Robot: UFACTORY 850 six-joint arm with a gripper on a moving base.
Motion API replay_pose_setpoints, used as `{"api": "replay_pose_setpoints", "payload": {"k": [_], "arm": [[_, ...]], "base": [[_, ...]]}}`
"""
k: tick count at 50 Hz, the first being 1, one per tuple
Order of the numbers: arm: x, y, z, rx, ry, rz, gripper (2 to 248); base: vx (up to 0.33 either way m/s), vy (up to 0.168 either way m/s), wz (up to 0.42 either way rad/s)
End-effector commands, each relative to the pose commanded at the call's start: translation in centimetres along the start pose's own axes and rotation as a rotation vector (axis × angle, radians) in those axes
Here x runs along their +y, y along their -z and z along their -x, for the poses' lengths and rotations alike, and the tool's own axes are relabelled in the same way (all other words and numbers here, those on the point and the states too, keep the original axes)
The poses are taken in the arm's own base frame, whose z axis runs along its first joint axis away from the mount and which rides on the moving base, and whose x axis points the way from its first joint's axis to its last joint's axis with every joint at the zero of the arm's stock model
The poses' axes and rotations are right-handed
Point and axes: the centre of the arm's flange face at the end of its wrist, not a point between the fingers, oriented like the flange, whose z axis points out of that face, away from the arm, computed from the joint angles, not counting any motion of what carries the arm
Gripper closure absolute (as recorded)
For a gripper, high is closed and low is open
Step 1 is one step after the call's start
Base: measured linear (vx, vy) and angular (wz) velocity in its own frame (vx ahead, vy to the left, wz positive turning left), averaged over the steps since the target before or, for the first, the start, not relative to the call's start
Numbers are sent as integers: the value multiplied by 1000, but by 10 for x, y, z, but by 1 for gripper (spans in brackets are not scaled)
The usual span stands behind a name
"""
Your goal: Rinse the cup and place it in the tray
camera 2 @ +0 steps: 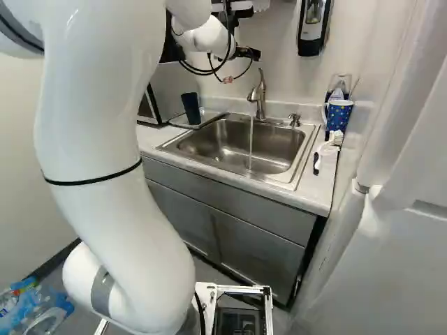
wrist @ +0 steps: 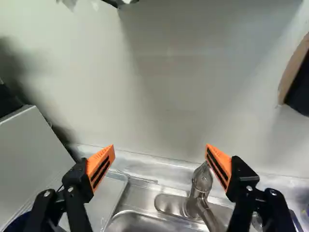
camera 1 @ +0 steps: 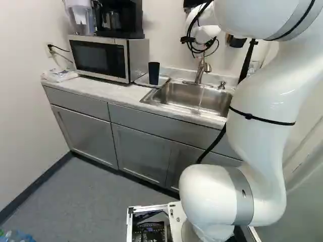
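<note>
My gripper (camera 2: 248,53) shows partly beyond the wrist, above the sink in the right base view. In the wrist view the gripper (wrist: 160,157) is open, its orange pads wide apart with nothing held between them. A dark blue cup (camera 1: 154,73) stands on the tray (camera 1: 143,80), between microwave and sink. The wrist view catches a sliver of the cup (wrist: 18,222) beside one finger; the tray (wrist: 105,195) lies by that same finger. From the faucet (camera 2: 260,98) a thin stream of water (camera 2: 251,143) runs into the sink (camera 2: 234,143).
The microwave (camera 1: 101,56) carries a coffee maker (camera 1: 118,19) and a water pitcher (camera 1: 82,16). Right of the sink are a dotted blue mug (camera 2: 339,115) and a white brush (camera 2: 328,146). A dispenser (camera 2: 313,26) hangs on the wall. Bottles (camera 2: 35,307) lie on the floor.
</note>
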Motion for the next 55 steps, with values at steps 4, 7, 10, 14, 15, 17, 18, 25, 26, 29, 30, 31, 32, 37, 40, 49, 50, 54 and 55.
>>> {"api": "replay_pose_setpoints", "payload": {"k": [4,7,10,14,15,17,18,25,26,29,30,31,32,37,40,49,50,54,55], "arm": [[2,-3,-1,1,-1,3,3],[4,-6,-1,2,-1,6,3],[5,-9,-1,3,-2,9,3],[8,-14,-2,5,-3,13,3],[9,-15,-2,5,-3,14,3],[10,-17,-3,5,-4,16,3],[10,-18,-3,5,-4,16,3],[11,-20,-2,-5,-4,16,3],[11,-21,-2,-8,-4,16,3],[11,-22,-1,-15,-4,16,3],[11,-23,-1,-17,-4,16,3],[11,-23,-1,-20,-4,16,3],[12,-24,-1,-22,-4,16,3],[13,-29,0,-34,-5,17,3],[13,-34,0,-40,-5,17,3],[15,-47,0,-57,-6,17,3],[14,-48,1,-59,-6,17,3],[14,-49,1,-68,-6,16,3],[14,-49,2,-71,-6,16,3]], "base": [[0,0,0],[0,0,0],[0,0,0],[0,0,0],[0,0,0],[0,0,0],[0,0,0],[0,0,0],[0,0,0],[0,0,0],[0,0,0],[0,0,0],[0,0,0],[0,0,0],[0,0,0],[0,0,0],[0,0,0],[0,0,0],[0,0,0]]}}
